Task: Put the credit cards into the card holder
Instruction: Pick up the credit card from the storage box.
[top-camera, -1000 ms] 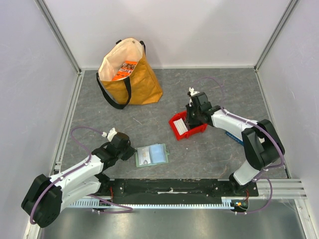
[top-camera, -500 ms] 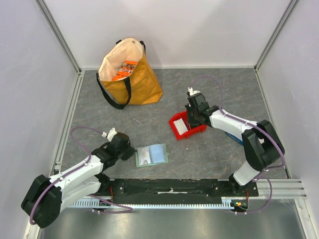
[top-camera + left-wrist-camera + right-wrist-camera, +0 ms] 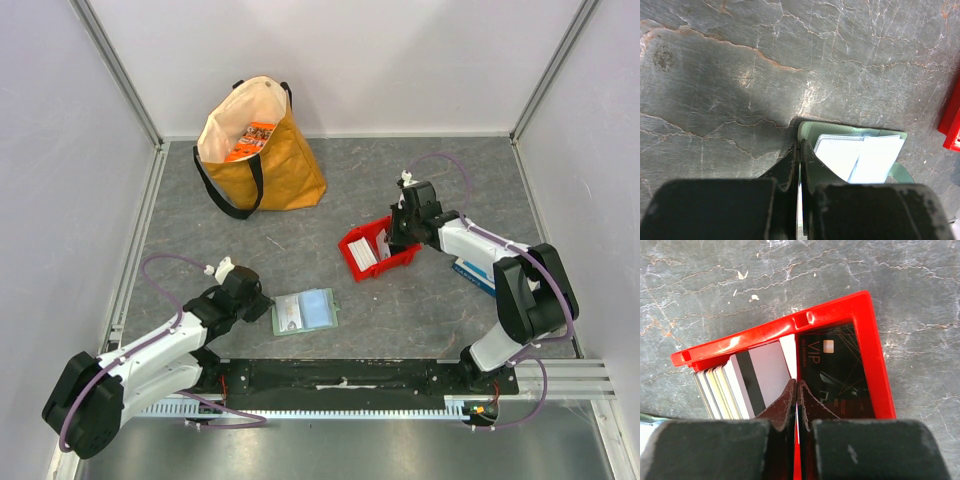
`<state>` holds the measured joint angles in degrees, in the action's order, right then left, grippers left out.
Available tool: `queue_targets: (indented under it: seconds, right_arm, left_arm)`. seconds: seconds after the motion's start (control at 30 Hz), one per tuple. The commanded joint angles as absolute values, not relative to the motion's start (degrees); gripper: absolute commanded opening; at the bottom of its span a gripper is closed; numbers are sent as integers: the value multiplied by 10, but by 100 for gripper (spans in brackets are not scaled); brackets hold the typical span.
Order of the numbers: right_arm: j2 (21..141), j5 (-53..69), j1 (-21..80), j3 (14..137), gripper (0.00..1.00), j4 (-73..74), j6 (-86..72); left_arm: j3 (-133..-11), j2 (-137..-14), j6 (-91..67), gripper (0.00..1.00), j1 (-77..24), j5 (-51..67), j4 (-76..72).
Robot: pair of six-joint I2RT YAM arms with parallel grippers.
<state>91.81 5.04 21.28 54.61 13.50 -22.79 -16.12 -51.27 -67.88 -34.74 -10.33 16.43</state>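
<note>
Red bin, right of centre in the top view, holds the cards standing on edge. Your right pincer is closed on the edge of a white card, beside a black VIP card. Holder lies open at lower centre on the worktop. Your left pincer is clamped on its left edge.

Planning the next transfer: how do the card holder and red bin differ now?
The card holder lies flat and open, pale green; the red bin is a walled tray. The card holder sits by the left arm, the red bin by the right arm. The card holder's cards lie flat; the red bin's cards mostly stand on edge. Both rest on the table.
</note>
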Motion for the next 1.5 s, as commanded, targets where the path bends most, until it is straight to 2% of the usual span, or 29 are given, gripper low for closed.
queue_targets:
  seconds: [0.0, 0.63, 0.7, 0.77, 0.83, 1.17, 1.33, 1.47]
  right_arm:
    - [923, 102, 211, 538, 5, 119, -236]
    - [951, 43, 251, 568, 13, 149, -208]
    - [953, 45, 255, 571, 11, 148, -206]
    - [943, 26, 261, 575, 0, 152, -206]
    - [926, 4, 269, 583, 0, 163, -198]
    - [861, -195, 352, 674, 0, 282, -217]
    - [859, -308, 415, 704, 0, 335, -295]
    - [865, -434, 505, 722, 0, 381, -387]
  left_arm:
    - [-157, -507, -676, 2, -348, -115, 162]
    - [-157, -507, -676, 2, -348, -115, 162]
    - [-156, -505, -675, 2, -347, -115, 162]
    - [-157, -505, -675, 2, -347, -113, 163]
    - [-156, -504, -676, 2, -347, -113, 164]
    - [-159, -499, -673, 2, -348, -111, 164]
    - [-161, -495, -671, 2, -348, -108, 169]
    - [-161, -494, -669, 2, -347, -106, 167]
